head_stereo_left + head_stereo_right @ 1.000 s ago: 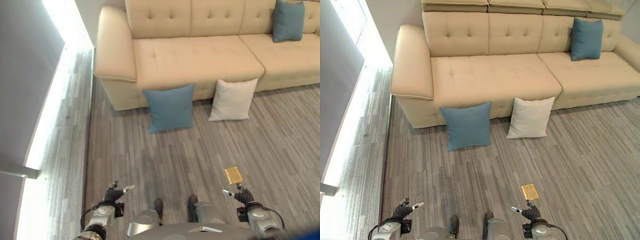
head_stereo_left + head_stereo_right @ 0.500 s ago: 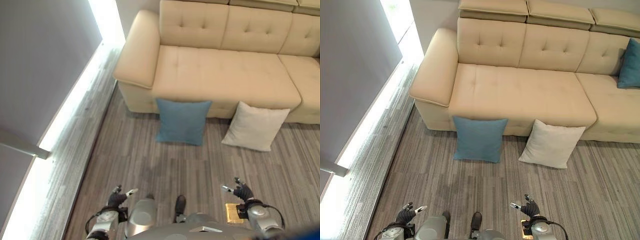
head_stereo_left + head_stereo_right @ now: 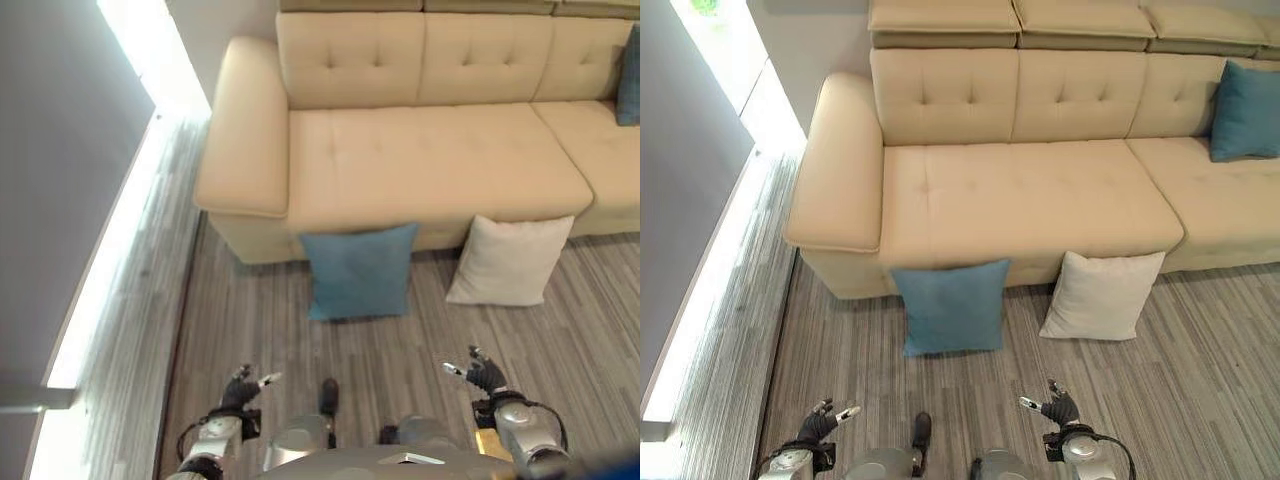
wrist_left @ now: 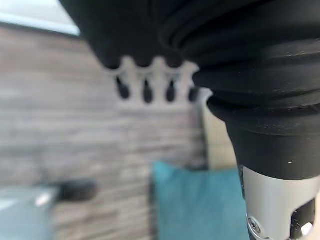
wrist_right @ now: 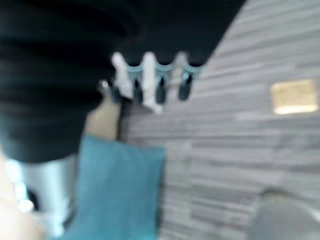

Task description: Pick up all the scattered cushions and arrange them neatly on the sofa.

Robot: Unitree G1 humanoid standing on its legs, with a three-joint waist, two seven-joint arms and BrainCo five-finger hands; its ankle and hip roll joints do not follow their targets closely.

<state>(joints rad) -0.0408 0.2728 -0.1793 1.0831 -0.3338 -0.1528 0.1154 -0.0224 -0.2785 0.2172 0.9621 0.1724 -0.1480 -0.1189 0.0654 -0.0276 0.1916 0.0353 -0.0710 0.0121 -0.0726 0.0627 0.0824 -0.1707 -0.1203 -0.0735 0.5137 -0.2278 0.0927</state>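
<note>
A blue cushion stands on the floor, leaning against the front of the beige sofa. To its right a white cushion leans there the same way. A second blue cushion rests against the sofa back at the far right. My left hand and right hand hang low near the bottom edge, well short of the cushions, both open and holding nothing. Past the fingers in the left wrist view I see the blue cushion. It also lies beyond the fingers in the right wrist view.
A grey wall with a bright light strip at its foot runs along the left. A small gold square lies on the striped grey floor by my right arm. Open floor separates me from the sofa.
The whole picture has shifted, so the camera has moved; the sofa now sits lower in view. The cushions lie where they were and both hands stay low and open.
</note>
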